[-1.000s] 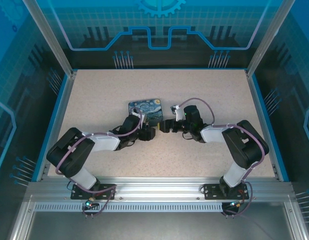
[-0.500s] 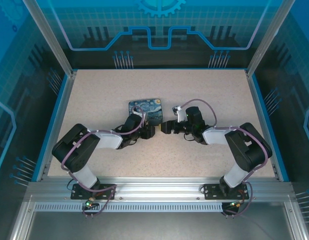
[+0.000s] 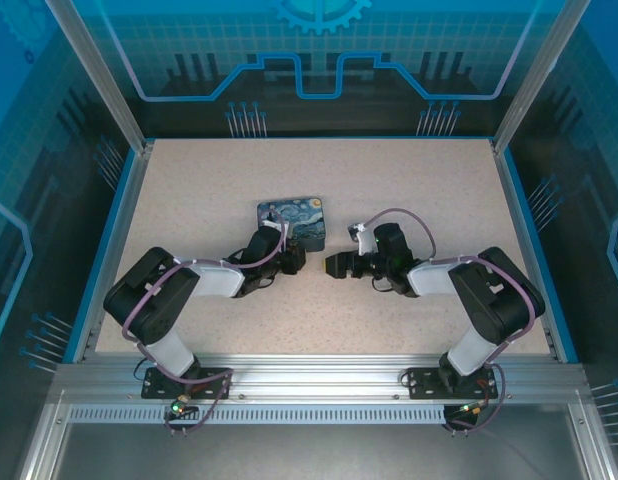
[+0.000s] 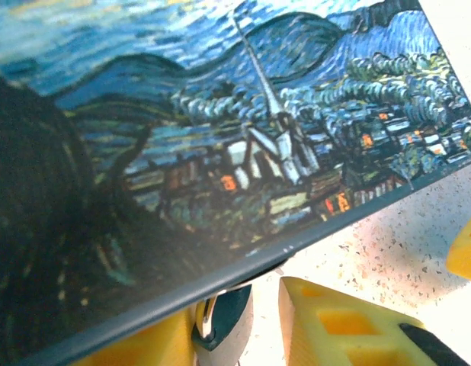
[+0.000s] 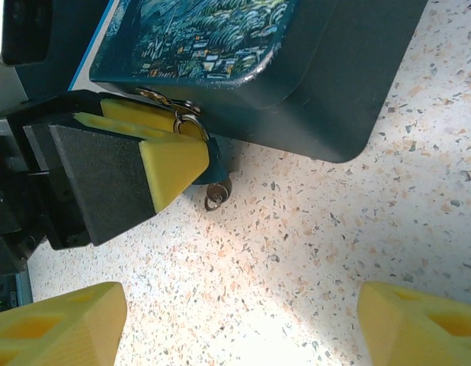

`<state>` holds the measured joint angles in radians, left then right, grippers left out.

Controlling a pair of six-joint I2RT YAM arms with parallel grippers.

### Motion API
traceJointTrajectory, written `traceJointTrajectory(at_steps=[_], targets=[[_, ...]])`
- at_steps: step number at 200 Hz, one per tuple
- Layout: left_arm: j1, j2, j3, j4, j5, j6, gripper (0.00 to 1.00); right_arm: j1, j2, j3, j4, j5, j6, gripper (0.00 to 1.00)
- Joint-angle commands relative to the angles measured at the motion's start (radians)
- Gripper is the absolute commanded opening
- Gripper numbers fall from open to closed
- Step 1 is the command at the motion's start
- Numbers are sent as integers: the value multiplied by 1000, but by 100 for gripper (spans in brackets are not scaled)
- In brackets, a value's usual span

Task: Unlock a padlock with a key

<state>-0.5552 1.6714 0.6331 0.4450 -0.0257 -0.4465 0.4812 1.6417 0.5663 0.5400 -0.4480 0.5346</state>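
Observation:
The tiny dark padlock (image 4: 228,320) hangs at the middle of the near side of the starry-night box (image 3: 292,218). It sits between the yellow fingers of my left gripper (image 3: 294,260), tight against one finger, with a sliver of table showing by the other tip. In the right wrist view the padlock (image 5: 217,166) peeks out past a left finger (image 5: 171,156). A small silvery key (image 5: 216,195) sticks out of its underside, and brass rings link it to the box. My right gripper (image 5: 239,326) stands open over bare table, a short way from the key, holding nothing.
The painted box (image 5: 312,76) lies flat mid-table, just behind both grippers. Speckled tabletop (image 3: 389,190) stretches around it, bounded by a blue rim (image 3: 124,220) and glass walls. In the top view the right gripper (image 3: 336,266) is a small gap right of the left one.
My right gripper has drawn back from the padlock toward the near right, opening a gap between the two grippers. The left gripper has barely shifted and is still at the middle of the box's near side.

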Motion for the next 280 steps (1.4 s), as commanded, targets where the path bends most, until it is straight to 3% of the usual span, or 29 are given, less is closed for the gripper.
traceJointTrajectory(at_steps=[1,89,168,197,236,280], targets=[[6,31,22,30,5,-13,39,-5,-22,-11,22,8,8,80],[7,60,29,47,3,-28,30,-4,-23,-19,25,9,5,81],[7,14,16,46,3,-150,2,27,-45,-79,76,70,-69,81],[7,-20,35,-22,11,-238,0,121,-105,-107,56,250,-203,79],[7,-71,75,-141,34,-357,0,330,-167,-92,-13,632,-477,76],[40,-87,116,-206,136,-470,0,446,-123,-85,80,843,-648,72]])
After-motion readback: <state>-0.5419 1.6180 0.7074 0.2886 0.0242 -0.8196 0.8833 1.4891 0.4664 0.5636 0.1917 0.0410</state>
